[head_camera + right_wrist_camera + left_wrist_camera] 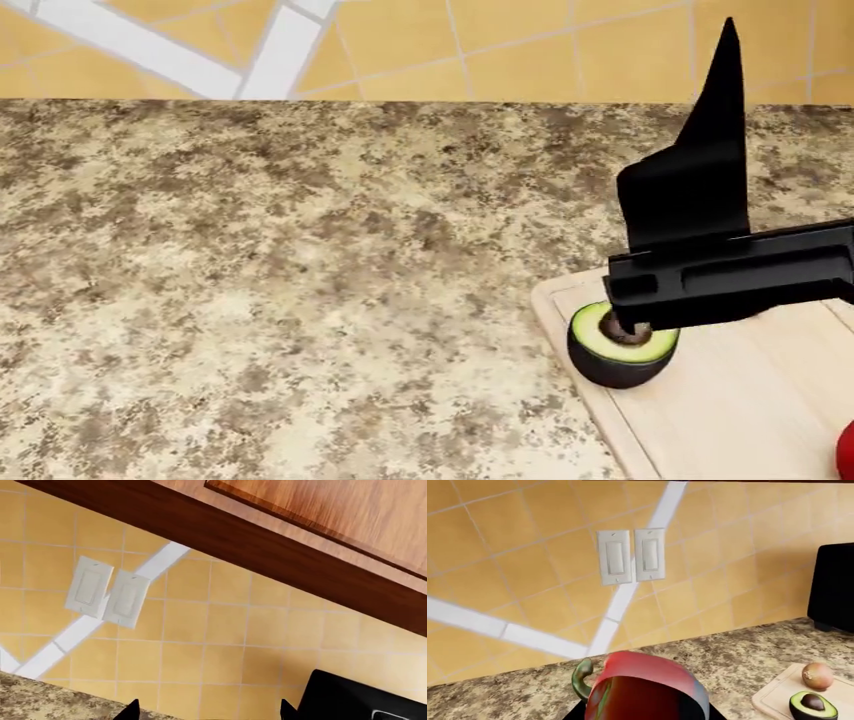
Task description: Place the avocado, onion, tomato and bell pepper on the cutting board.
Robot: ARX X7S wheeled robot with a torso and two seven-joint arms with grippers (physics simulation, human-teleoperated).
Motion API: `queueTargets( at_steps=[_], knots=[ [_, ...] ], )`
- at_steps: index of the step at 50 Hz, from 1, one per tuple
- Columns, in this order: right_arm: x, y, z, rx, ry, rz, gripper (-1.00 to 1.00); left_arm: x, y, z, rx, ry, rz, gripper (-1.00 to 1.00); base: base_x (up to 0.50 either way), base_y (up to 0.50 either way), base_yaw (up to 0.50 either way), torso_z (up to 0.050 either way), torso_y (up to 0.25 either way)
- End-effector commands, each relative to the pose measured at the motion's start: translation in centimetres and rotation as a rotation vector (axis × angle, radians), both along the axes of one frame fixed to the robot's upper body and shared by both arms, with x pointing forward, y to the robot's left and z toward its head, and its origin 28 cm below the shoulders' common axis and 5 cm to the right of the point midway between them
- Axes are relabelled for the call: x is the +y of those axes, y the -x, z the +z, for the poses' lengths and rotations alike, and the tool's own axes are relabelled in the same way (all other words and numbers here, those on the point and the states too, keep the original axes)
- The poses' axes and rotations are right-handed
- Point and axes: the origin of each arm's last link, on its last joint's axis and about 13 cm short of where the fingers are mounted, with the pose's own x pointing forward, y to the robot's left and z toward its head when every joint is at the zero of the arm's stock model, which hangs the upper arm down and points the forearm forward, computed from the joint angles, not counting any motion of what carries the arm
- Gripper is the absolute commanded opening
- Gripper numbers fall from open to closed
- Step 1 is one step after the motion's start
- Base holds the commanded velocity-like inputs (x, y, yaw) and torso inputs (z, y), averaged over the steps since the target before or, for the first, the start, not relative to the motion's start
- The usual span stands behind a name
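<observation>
Jaws of the left gripper (644,715) clamp the bell pepper (644,690) at the bottom centre of the left wrist frame. Right gripper (208,711) shows only two well-separated fingertips. Avocado (622,345) and onion (817,675) sit on the cutting board (747,410), lower right of the left wrist frame.

speckled granite counter (267,280), cutting board (747,410) on it
</observation>
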Motion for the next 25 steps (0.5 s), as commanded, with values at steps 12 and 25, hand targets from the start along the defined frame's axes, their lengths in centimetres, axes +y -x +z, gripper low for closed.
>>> queueTargets(
  at_steps=[12,25],
  knots=[
    [-0.92,0.65,0.92,-0.025,-0.009,-0.047,1.00,-0.07,0.13,0.34,-0.011,0.020,-0.002,-1.00,0.00,-0.21,0.00,0.000,0.000],
    [-0.82,0.66,0.89,-0.024,-0.005,-0.042,1.00,-0.07,-0.09,0.27,-0.009,0.015,-0.007,-1.00,0.00,-0.21,0.00,0.000,0.000]
  ],
)
